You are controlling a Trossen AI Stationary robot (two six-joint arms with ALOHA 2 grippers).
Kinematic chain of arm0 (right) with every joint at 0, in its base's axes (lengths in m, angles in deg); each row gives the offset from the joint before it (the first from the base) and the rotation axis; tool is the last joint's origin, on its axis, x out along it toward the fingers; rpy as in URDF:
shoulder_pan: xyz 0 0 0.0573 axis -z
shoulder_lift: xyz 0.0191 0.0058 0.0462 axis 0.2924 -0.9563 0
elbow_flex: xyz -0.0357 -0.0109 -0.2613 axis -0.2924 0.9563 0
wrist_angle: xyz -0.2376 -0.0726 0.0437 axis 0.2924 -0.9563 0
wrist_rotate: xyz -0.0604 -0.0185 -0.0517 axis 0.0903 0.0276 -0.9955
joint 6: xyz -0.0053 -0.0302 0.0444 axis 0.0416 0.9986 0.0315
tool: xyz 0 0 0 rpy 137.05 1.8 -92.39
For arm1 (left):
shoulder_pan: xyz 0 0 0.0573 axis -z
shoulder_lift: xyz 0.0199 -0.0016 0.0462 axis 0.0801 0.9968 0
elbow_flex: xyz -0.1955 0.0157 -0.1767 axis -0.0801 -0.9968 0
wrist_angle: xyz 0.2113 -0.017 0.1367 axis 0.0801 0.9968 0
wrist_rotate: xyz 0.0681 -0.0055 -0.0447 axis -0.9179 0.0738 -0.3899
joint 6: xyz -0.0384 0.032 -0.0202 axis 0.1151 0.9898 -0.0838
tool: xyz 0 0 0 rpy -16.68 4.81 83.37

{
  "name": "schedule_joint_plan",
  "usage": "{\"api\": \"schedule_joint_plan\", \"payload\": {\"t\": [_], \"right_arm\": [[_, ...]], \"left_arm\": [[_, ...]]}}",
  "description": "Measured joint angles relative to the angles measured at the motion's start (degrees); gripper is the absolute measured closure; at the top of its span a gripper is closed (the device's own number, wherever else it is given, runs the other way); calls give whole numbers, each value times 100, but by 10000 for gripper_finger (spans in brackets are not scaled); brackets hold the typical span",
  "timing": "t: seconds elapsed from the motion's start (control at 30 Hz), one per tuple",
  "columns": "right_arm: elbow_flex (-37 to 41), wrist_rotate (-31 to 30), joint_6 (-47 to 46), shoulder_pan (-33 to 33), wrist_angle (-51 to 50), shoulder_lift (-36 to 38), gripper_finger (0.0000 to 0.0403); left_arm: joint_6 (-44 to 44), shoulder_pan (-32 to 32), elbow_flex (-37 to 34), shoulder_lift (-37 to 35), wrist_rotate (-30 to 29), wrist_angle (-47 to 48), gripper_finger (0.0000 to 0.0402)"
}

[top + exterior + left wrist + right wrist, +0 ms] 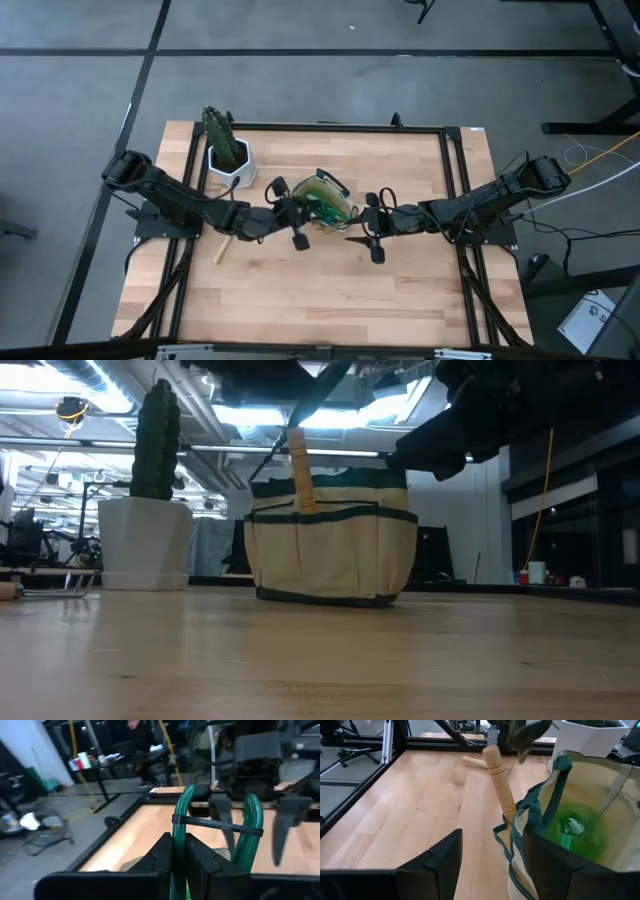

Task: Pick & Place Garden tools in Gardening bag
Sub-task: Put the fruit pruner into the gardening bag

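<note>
Canvas bag (335,540): tan cloth, green trim, upright mid-table, one turned wooden handle (499,782) poking from a side pocket.
Left gripper (179,857): nipped tight on a glossy green looped handle (249,832), just above the bag.
Right gripper (492,860): fingers half open, beside the bag's rim.
Rake (476,762): wooden-handled, flat on planks beside the white pot (232,160).

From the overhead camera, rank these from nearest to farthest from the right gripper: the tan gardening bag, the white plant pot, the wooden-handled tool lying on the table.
From the right gripper, open beside the bag:
1. Tan fabric gardening bag with green trim, right next to it at table centre.
2. Wooden-handled tool lying flat, beyond the bag under the left arm.
3. White plant pot with the green cactus, at the far left corner; only slightly farther than the tool.
</note>
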Motion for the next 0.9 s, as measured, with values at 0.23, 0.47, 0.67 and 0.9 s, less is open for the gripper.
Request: {"api": "schedule_joint_plan", "payload": {"t": [0.23,0.47,0.67,0.9], "right_arm": [[0,0,0,0,24,0,196],[2,2,24,0,115,-2,196],[2,2,49,0,495,-2,196],[-2,-371,348,-1,2188,-2,196]], "left_arm": [[12,-233,-867,4,495,-1801,378],[47,-272,-1208,4,573,-2334,377],[362,-263,-1204,-61,790,-2350,377],[832,-277,-1199,-235,194,-2343,377]]}}
